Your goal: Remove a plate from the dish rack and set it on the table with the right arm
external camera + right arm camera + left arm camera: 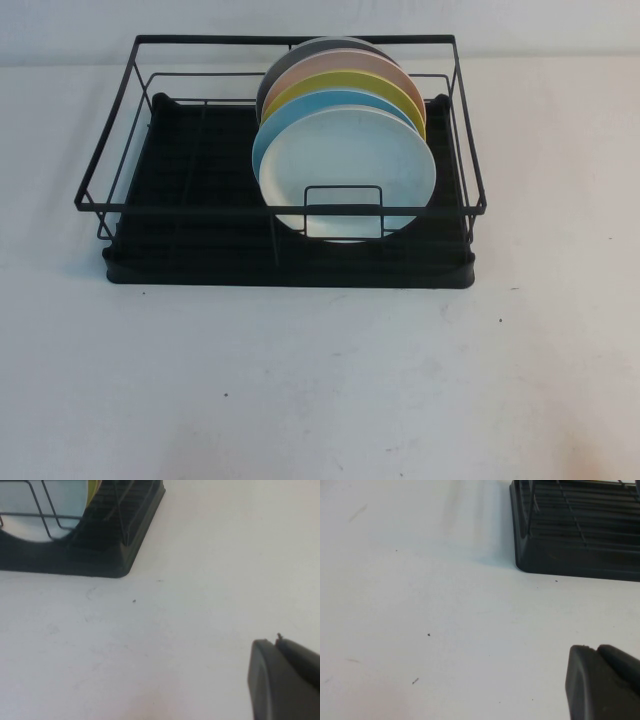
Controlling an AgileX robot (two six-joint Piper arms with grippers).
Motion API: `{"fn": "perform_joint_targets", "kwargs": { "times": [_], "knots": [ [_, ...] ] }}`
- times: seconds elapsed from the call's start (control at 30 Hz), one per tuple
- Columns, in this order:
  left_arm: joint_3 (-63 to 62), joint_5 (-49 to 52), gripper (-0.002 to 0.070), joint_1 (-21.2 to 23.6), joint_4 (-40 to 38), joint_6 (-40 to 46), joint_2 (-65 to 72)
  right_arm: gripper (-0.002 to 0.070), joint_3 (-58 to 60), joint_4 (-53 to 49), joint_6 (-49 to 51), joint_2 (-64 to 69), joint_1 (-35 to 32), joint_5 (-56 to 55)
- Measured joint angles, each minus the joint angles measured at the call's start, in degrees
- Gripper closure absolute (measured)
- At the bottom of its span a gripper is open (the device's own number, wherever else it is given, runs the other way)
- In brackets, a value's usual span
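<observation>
1. The round, faintly bluish white plate (348, 170) with a raised rim is standing on edge at the front of a row of plates, in the right half of the black wire-frame dish rack (280, 205), its face turning toward the robot.
2. A sky-blue plate (300, 115) is sitting just behind it, then a yellow-green plate (345, 87).
3. The rack is resting on the plain white speckled table (320, 380), its long side running left to right.
4. No writing is showing.
5. Left gripper (605, 682): hovering over the table off the rack's left front corner; closed, holding nothing.
6. Right gripper (285, 680): hovering off the right front corner; closed and empty too.
</observation>
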Motion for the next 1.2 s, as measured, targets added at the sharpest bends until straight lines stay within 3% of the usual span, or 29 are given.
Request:
{"fn": "perform_joint_targets", "kwargs": {
  "times": [0.1,0.37,0.6,0.8,1.03,1.2],
  "knots": [
    [0.0,0.0,0.068,0.0,0.0,0.0,0.0,0.0694,0.0,4.2,0.0,0.0,0.0,-4.1],
    [0.0,0.0,0.068,0.0,0.0,0.0,0.0,0.0694,0.0,29.4,0.0,0.0,0.0,-15.9],
    [0.0,0.0,0.068,0.0,0.0,0.0,0.0,0.0694,0.0,38.4,0.0,0.0,0.0,-17.2],
    [0.0,0.0,0.068,0.0,0.0,0.0,0.0,0.0694,-5.5,38.5,0.0,4.3,0.0,-8.5],
    [0.0,0.0,0.068,0.0,0.0,0.0,0.0,0.0694,-19.1,28.6,-0.5,24.0,0.0,5.3],
    [0.0,0.0,0.068,0.0,0.0,0.0,0.0,0.0694,-27.7,25.2,-6.5,38.3,0.0,10.3]
  ]
}}
